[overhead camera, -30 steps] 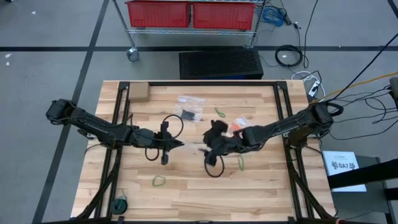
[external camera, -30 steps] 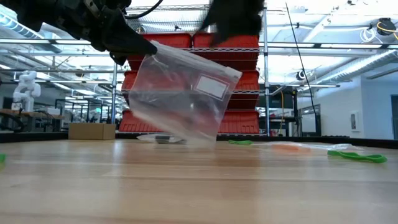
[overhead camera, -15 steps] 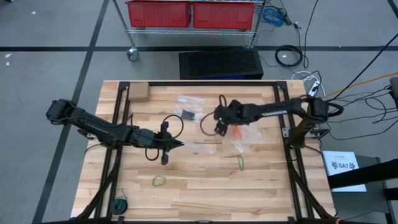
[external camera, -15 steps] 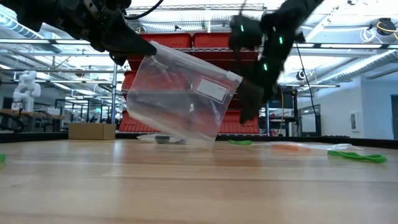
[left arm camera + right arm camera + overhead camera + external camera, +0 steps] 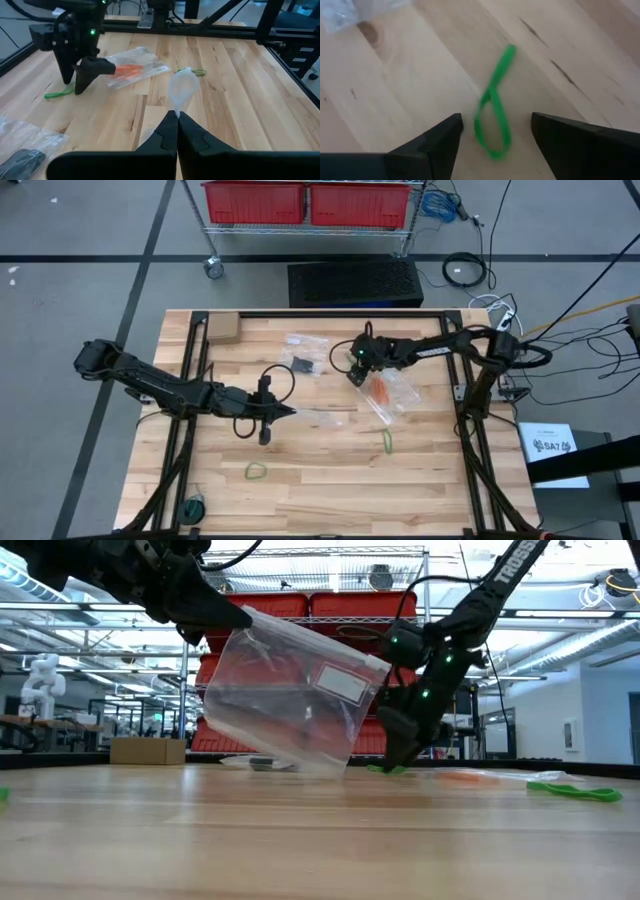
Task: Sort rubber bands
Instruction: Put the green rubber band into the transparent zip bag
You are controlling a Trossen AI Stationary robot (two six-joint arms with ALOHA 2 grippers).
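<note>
My left gripper (image 5: 275, 413) is shut on a clear zip bag (image 5: 295, 700) near the table's middle. My right gripper (image 5: 496, 118) is open and points down at the table. One finger stands on either side of a green rubber band (image 5: 494, 120) that lies flat on the wood, and neither touches it. In the low view its fingers (image 5: 395, 752) reach down to this band (image 5: 385, 769). Two more green bands (image 5: 387, 442) (image 5: 256, 471) lie nearer the near edge. Orange-red bands sit inside a clear bag (image 5: 385, 388). My left gripper pinches the clear zip bag by its upper corner (image 5: 243, 615) between the two shut fingers (image 5: 170, 131), coming level from the table's left. The bag hangs tilted below the fingers. Whether its lower edge (image 5: 300, 766) touches the table, I cannot tell.
Another clear bag with a black item (image 5: 305, 352) lies near the far edge, and a small cardboard box (image 5: 222, 328) sits at the far left corner. A dark round thing (image 5: 192, 508) is at the near left corner. Bare wood lies along the near side.
My right gripper has left the spot above the held bag. It moved toward the far edge and then came down to the table at the green band. The left gripper and its bag have stayed still.
</note>
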